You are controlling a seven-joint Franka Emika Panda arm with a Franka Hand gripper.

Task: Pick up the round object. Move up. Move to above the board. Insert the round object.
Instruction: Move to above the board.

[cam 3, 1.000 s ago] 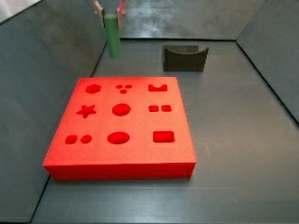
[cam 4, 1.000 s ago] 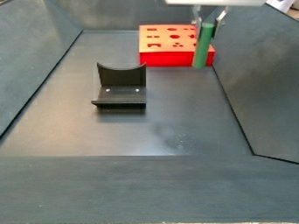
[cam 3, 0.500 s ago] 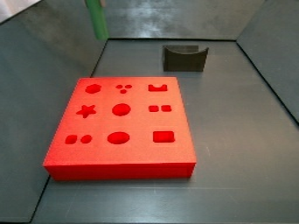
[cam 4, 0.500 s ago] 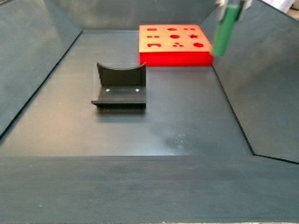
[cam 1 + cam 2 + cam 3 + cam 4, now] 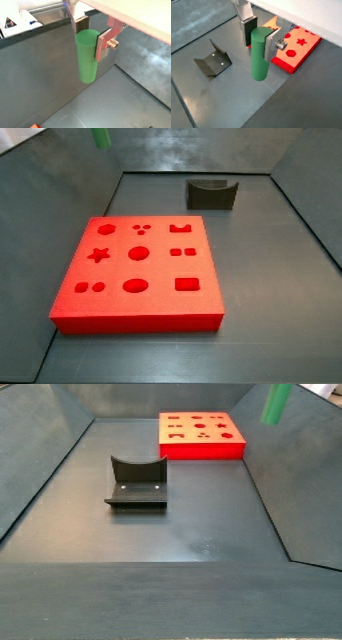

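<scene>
now we have carried the round object [image 5: 260, 55] higher: in both side views only its lower end [image 5: 277, 404] shows at the top edge, well above the worktop [image 5: 174, 534]. the lift looks done; next, the board [image 5: 138, 273]. our gripper [image 5: 259, 32] clamps the peg upright.

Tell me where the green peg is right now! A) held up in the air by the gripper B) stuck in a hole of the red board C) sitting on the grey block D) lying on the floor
A: the gripper clamps the green peg upright, high above the floor, with the red board off to its side.
</scene>
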